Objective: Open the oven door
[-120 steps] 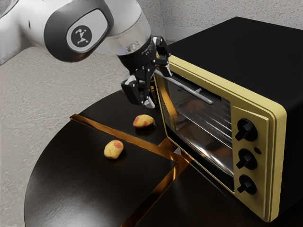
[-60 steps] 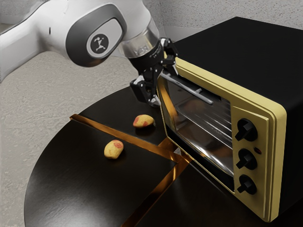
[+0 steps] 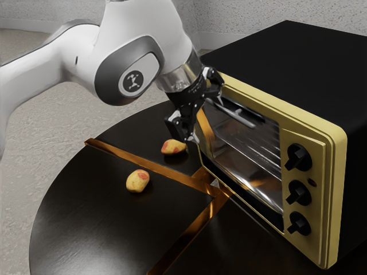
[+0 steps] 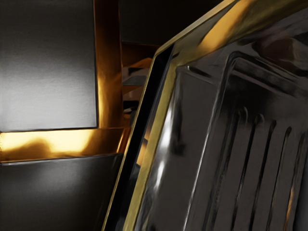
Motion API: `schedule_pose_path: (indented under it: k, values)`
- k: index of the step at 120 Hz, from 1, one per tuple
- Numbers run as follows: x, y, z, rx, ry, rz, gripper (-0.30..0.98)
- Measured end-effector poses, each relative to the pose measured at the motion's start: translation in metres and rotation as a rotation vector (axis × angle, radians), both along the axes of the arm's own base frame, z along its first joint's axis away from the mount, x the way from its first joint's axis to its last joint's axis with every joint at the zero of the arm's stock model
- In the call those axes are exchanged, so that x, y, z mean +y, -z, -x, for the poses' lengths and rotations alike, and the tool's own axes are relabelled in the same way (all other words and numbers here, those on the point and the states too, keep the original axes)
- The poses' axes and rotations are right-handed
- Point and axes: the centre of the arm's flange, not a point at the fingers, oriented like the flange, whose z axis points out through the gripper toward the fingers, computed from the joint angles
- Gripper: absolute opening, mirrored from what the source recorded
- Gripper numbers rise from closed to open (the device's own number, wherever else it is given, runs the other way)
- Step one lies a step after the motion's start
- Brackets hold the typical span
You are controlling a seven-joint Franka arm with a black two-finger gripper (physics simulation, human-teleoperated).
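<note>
The gripper [image 3: 207,120] is at the handle end of the oven front farthest from the knobs, its two fingers standing wide apart. One fingertip overlaps the far end of the silver handle [image 3: 243,119]; whether they touch I cannot tell. The other finger is lower, beside the front frame's edge. The yellow-fronted oven [image 3: 287,60] has its glass door [image 3: 241,152] shut. In the wrist view, the oven's yellow frame [image 4: 149,185] slants past the dark glass and ribbed interior [image 4: 250,168].
Two red-and-yellow potato-like items, one [image 3: 137,181] nearer the camera and one [image 3: 174,147] close to the lower finger, lie on the round dark table [image 3: 103,217] with orange strips. Three black knobs [image 3: 298,193] line the oven front.
My hand has moved toward the exterior view's right and lower, along the oven front, and covers the far end of the handle. The oven and its door have not moved.
</note>
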Motion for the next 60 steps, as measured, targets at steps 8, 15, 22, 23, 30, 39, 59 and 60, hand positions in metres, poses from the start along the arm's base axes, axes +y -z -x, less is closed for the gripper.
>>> schedule_pose_path:
  k: [8, 15, 22, 23, 30, 39, 59, 60]
  values:
    - [0.007, 0.005, 0.015, -0.001, -0.001, -0.001, 0.68]
    - [0.014, 0.008, 0.031, -0.004, -0.005, -0.003, 0.68]
    - [0.020, 0.012, 0.046, -0.009, -0.010, -0.006, 0.68]
    - [0.022, 0.012, 0.048, -0.010, -0.012, -0.007, 0.68]
    - [0.030, 0.015, 0.064, -0.017, -0.023, -0.011, 0.68]
    - [0.041, 0.018, 0.084, -0.028, -0.041, -0.019, 0.68]
    - [0.061, 0.039, 0.136, -0.040, -0.101, 0.006, 0.68]
    - [0.063, 0.040, 0.140, -0.041, -0.106, 0.008, 0.68]
